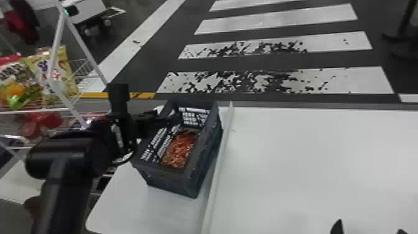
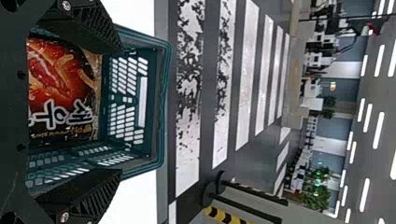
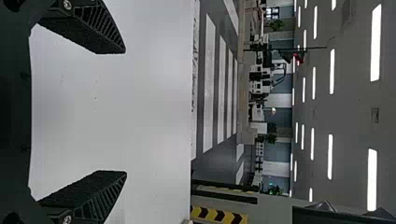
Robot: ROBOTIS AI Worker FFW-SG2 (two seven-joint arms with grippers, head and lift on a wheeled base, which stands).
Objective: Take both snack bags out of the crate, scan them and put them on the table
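Shiny red-orange snack bag (image 1: 181, 149) is down in the dark blue-grey plastic crate (image 1: 174, 176), long axis looks lined up with the crate's. It's below and robot-side of the black left gripper (image 2: 122, 110), jaws apart, way nearer than the black right gripper (image 3: 125, 112), also spread, over the white desk (image 1: 295, 161)

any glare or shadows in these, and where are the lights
Left and right wrist views: ceiling lights glow as bright white strips; left wrist view: the table beside the crate looks washed out to plain white; head view: faint, soft-edged shading on the table near the bottom edge.
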